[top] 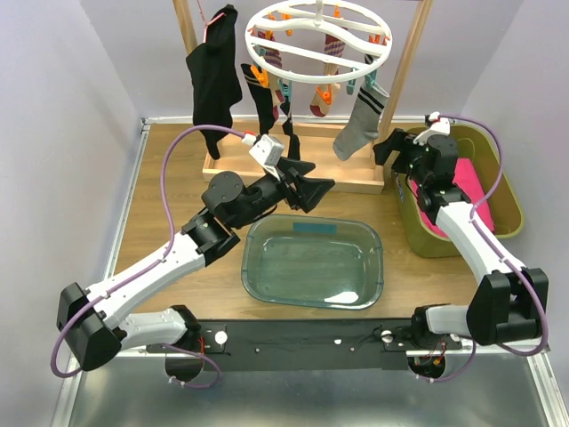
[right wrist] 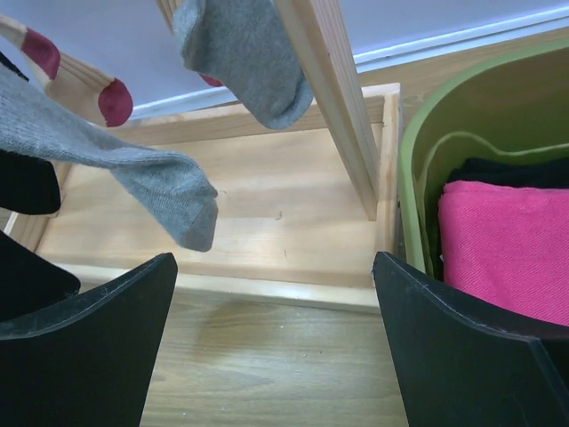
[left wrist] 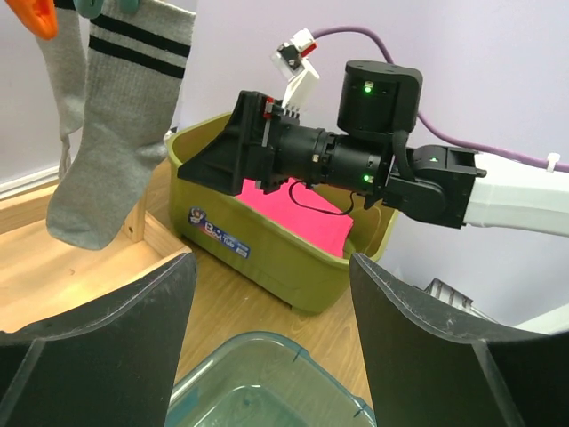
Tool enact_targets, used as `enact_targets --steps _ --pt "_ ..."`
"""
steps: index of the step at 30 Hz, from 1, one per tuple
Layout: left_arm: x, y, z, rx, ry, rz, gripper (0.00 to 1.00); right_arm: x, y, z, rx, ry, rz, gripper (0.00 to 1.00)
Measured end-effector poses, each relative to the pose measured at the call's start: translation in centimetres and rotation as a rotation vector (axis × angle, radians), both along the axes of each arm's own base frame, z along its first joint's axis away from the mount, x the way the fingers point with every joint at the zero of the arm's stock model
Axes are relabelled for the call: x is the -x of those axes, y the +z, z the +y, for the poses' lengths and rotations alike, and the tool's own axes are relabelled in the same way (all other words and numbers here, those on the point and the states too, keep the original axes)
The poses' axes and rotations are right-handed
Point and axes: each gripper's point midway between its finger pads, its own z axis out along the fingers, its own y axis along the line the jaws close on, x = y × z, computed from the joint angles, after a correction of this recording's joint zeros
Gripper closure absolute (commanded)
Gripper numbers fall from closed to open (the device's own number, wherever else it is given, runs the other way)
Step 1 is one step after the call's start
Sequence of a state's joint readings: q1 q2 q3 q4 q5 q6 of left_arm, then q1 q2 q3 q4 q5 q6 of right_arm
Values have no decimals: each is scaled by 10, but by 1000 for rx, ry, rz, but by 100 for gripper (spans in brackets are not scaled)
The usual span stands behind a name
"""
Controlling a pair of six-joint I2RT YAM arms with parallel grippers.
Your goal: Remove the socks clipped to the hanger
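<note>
**Cut off or hard to make out**
- Hanger [top: 252,40]: one white ring, hung high at the back between the posts of the wooden frame [top: 411,62]. The edge of the overhead view cuts off its top.
- Pegs [top: 327,92]: orange and teal, bunched under the ring and overlapping. I cannot count them.
- Black item [right wrist: 507,169]: lies in the green bin [top: 502,147] against the far edge of the pink cloth [top: 462,191] and is mostly hidden. I cannot tell what it is.

**Counted**
- Socks [top: 360,120]: all are clipped to the ring and dangle above the frame's base tray.
  - Grey socks [right wrist: 169,191], with black-striped cuffs: two.
  - Tan socks [right wrist: 114,100], with maroon toes: two toes show, and the upper parts are lost among the pegs.
  - Black socks [top: 260,102]: two as far as I can tell, partly behind my left arm.
- Black garment [top: 213,76]: one, larger, hanging on its own hook at the left post.
- Clear tub [top: 313,222]: one, on the worktop [top: 400,267] between my arms.
- Green bin: one, at the right.
- Pink cloth: one, folded.

**My claws**
- Left claw [top: 318,182]: released, jaws wide apart, grasping nothing. It sits below the black socks and faces the grey ones.
- Right claw [top: 388,149]: released, jaws fully spread, grasping nothing. It is just beside the right post, near the grey socks' toes.
</note>
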State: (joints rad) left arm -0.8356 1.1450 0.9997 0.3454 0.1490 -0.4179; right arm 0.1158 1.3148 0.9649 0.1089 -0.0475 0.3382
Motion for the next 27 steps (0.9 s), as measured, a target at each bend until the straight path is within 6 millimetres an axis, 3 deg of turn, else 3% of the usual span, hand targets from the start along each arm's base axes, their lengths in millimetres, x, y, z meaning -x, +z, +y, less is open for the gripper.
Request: enact_targets --steps 4,10,21,24,27 --pt "1 -3 3 -4 6 6 22 -2 -1 -2 4 -9 6 0" --pt "4 -11 7 -18 11 21 21 -21 1 4 50 38 -13 0" --pt "6 -5 22 -23 56 -1 17 -34 33 42 158 302 -291 1" --pt "7 -6 25 -26 65 -5 17 -38 30 54 171 375 -331 12" --pt "7 -8 26 -31 70 -4 17 -45 27 67 157 448 -342 35"
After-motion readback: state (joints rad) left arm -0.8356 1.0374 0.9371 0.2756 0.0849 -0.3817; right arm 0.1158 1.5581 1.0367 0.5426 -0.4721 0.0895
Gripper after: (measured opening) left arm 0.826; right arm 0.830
